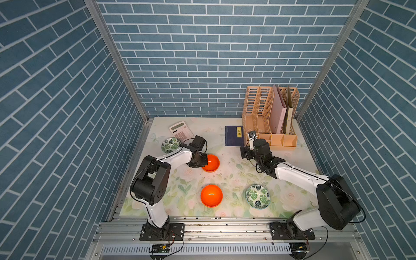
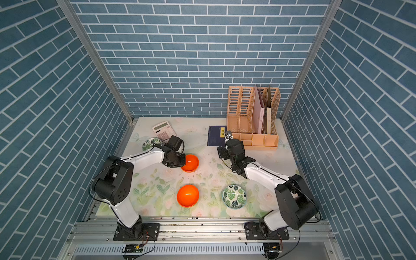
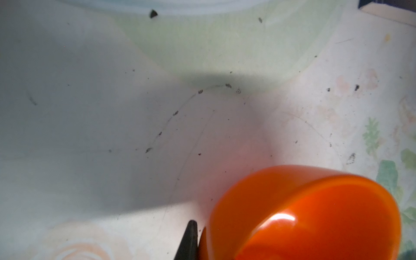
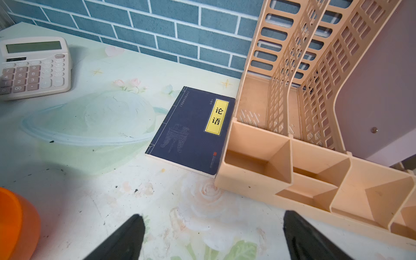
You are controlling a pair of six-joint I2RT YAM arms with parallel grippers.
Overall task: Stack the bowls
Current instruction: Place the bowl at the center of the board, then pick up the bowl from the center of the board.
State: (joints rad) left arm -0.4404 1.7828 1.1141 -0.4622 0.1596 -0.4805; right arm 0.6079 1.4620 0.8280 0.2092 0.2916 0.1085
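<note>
Orange glossy round bowl (image 1: 211, 163) clamped at its rim by the left gripper (image 1: 202, 162).
It is behind the second plain orange bowl (image 1: 211, 195); the next move calls for opening, leaving the held bowl where it is and going to the front one. One leaf-print white bowl (image 1: 258, 196) waits to that front bowl's right, the other leaf-print bowl (image 1: 171, 145) back-left. Right gripper (image 4: 211, 217) hangs spread, empty.

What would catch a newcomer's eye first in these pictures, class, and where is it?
Two glossy orange bowls stand out on the pale floral table: the near orange bowl sits at the front centre, the far orange bowl behind it, its rim pinched by the left gripper. Next comes the peach file rack in the back right corner.
</note>
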